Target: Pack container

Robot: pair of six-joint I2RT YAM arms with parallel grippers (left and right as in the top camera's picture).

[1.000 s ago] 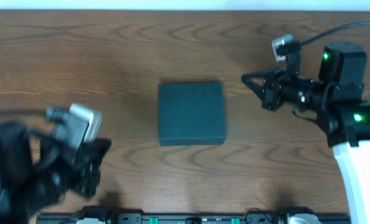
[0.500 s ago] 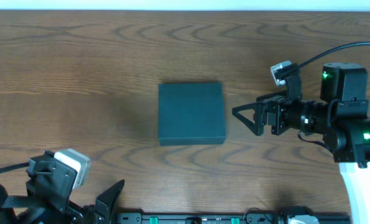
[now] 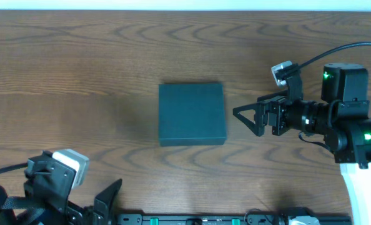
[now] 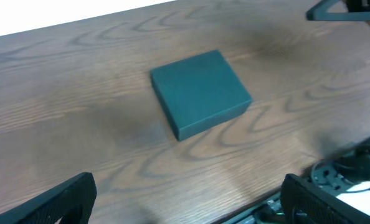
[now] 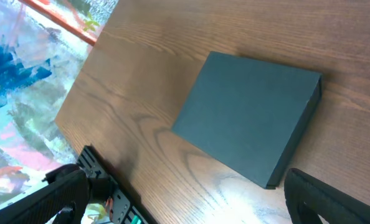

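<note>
The container [image 3: 192, 114] is a dark teal, flat box lying closed in the middle of the wooden table, also seen in the left wrist view as the container [image 4: 200, 92] and in the right wrist view as the container [image 5: 247, 121]. My right gripper [image 3: 248, 120] hovers just right of it, apart from it, jaws wide open and empty; in its wrist view the right gripper [image 5: 191, 211] shows one finger at each lower corner. My left gripper [image 3: 89, 203] sits at the front left edge, far from the box. The left gripper [image 4: 191, 214] is wide open with only bare wood between its fingers.
A black rail [image 3: 192, 219] with green lights runs along the table's front edge. The right arm's cable [image 3: 335, 50] loops over the far right. A colourful sheet [image 5: 23, 81] lies beyond the table's edge in the right wrist view.
Both grippers have stayed wide open. The left arm dropped back to the front left edge. The right gripper swung nearer and toward the box's right side, then held still.
</note>
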